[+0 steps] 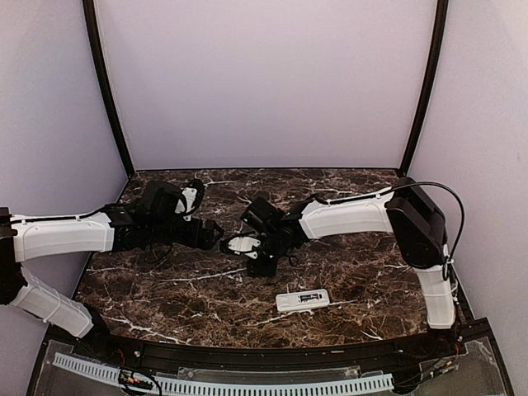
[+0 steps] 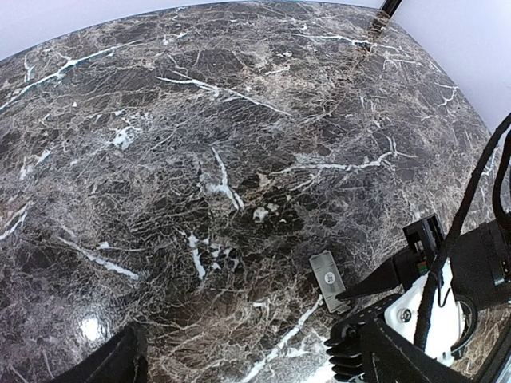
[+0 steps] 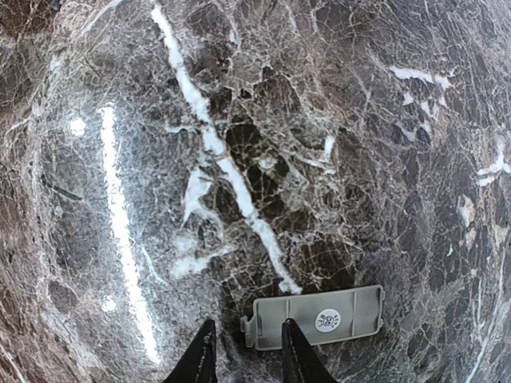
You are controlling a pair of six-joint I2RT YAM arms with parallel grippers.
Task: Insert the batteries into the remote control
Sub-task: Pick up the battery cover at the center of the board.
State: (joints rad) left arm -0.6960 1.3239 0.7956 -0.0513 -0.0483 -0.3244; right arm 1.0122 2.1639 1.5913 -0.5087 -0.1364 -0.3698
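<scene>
The right end effector (image 3: 247, 323), fingers slightly apart, straddles one end of a flat pale grey plastic cover (image 3: 319, 317) on the dark marble counter (image 3: 120, 120). The left end effector (image 1: 213, 235) gapes wide, empty. The small white rectangular remote control (image 1: 303, 300) lies well apart from both, toward the arm bases.

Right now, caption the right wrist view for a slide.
Right gripper fingers poised at one end of the battery cover on marble table.

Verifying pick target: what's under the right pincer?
The white cover lies flat on the marble table, its tab end between the open fingertips of the right pincer. Its underside is hidden.
</scene>
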